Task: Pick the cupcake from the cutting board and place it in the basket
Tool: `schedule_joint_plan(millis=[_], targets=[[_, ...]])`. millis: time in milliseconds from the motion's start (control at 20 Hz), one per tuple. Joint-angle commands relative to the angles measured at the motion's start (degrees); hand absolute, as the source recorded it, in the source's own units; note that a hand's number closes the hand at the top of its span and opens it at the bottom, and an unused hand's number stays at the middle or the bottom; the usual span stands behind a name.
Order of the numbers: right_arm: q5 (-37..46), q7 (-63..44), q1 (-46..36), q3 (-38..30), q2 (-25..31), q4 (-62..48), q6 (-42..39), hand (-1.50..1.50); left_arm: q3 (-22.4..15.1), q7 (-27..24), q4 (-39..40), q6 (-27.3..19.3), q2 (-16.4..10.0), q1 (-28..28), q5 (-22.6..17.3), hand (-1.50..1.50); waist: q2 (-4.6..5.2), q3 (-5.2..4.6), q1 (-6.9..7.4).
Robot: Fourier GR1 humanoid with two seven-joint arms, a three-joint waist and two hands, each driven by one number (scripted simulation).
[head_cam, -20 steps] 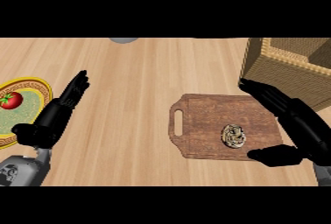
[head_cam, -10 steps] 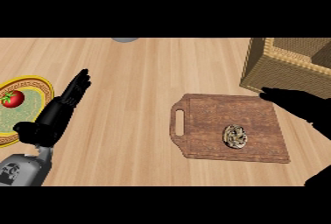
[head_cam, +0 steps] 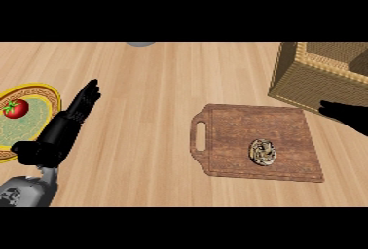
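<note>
Right hand (head_cam: 346, 115) slid rightward (mostly cut off).

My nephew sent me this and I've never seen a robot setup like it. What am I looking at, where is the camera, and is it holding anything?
The single picture looks steeply down from the robot's head at a wooden counter. The black shapes are its hands, on grey forearms. The left hand rests open at the left, beside a plate with a tomato on it. Only part of the right hand shows at the right edge, close to a wicker basket. A cupcake lies on the cutting board. Neither hand holds it.
</note>
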State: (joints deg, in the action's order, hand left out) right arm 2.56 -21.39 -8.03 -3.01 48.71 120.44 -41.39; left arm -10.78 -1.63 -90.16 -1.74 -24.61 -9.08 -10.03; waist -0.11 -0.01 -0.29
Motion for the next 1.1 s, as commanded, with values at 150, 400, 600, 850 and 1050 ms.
schedule_joint_plan(millis=[150, 400, 600, 850, 1050], targets=[[13.3, 10.9, 3.7, 1.3, -8.5, -7.1, 4.2, -1.50, 1.4, 1.2, -1.5, 1.9, 1.4, -0.5, 1.6, 0.00, 0.16, 0.08, 0.42], [20.3, 14.0, 5.4, 5.8, -14.8, -8.3, 8.6, -1.50, 3.3, -0.6, 1.3, 3.6, 2.3, 0.3, 3.6, 0.00, 0.13, 0.03, 0.33], [26.4, 21.8, 4.5, 7.8, -17.6, -17.1, 13.1, -1.50, 4.3, 1.0, 0.9, 5.2, 3.0, -0.4, 3.3, 0.00, 0.15, 0.04, 0.41], [31.7, 24.6, 2.4, 8.9, -21.5, -22.2, 18.0, -1.50, 6.0, 0.2, -1.9, 7.3, 2.9, 3.0, 4.0, 0.00, 0.10, 0.02, 0.60], [35.3, 26.8, -2.5, 9.4, -23.8, -29.8, 19.2, -1.50, 7.4, 2.3, 4.6, 6.4, 6.1, -6.3, 6.1, 0.00, 0.20, 0.02, 0.39]])
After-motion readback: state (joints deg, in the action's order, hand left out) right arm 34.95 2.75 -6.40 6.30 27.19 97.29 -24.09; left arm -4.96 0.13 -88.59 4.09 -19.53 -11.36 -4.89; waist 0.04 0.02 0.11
